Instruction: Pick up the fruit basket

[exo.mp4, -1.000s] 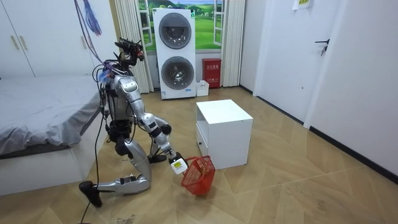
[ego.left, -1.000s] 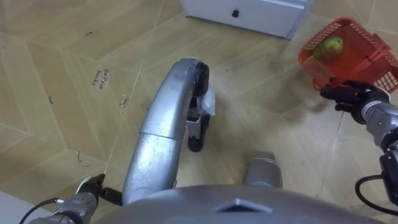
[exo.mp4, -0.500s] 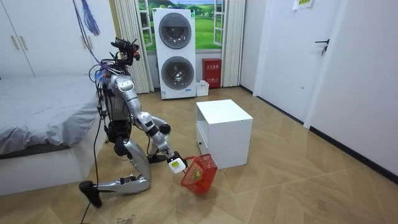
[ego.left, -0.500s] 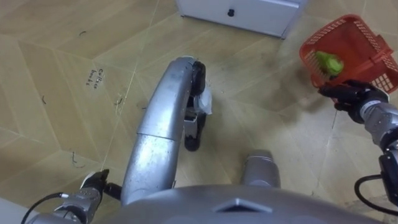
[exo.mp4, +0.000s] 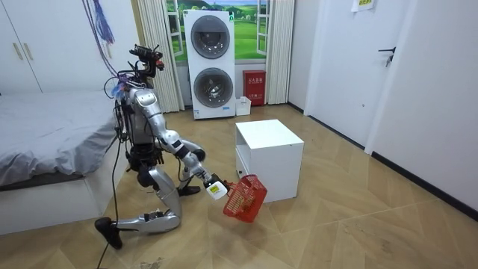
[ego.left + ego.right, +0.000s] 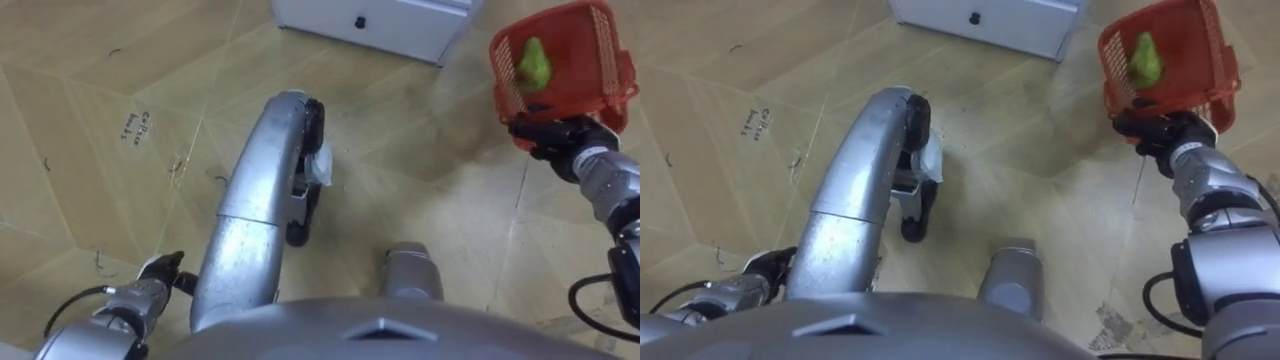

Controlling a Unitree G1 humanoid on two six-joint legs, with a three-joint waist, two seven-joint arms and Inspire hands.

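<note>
1. One hand carries the load: the right hand [image 6: 555, 135] is curled onto the near edge of the fruit basket [image 6: 590, 75], dark fingers clamped on the red mesh.
2. The basket sits directly ahead of that hand, just past the fingertips. It is tipped so that its mouth faces back toward the robot's head.
3. The basket's long axis runs crosswise to the right forearm, so most of its bulk hangs beyond the grip rather than over it.
4. A green fruit [image 6: 533, 62] lies inside, against the wall on the side of the hand's thumb. It is loose and, by judgement, free to roll.
5. The left hand [image 6: 158, 272] is low at the robot's own left side, well apart from the basket. Whether it is spread or closed cannot be told.
6. In the room view the robot kneels between a bed [image 5: 45, 142] and a white cabinet [image 6: 380, 20]; the basket appears clear of the floor, just beside the cabinet.
7. Judgement – the pick is nearly complete. The next move calls for levelling the mouth upward – otherwise the fruit may spill.
</note>
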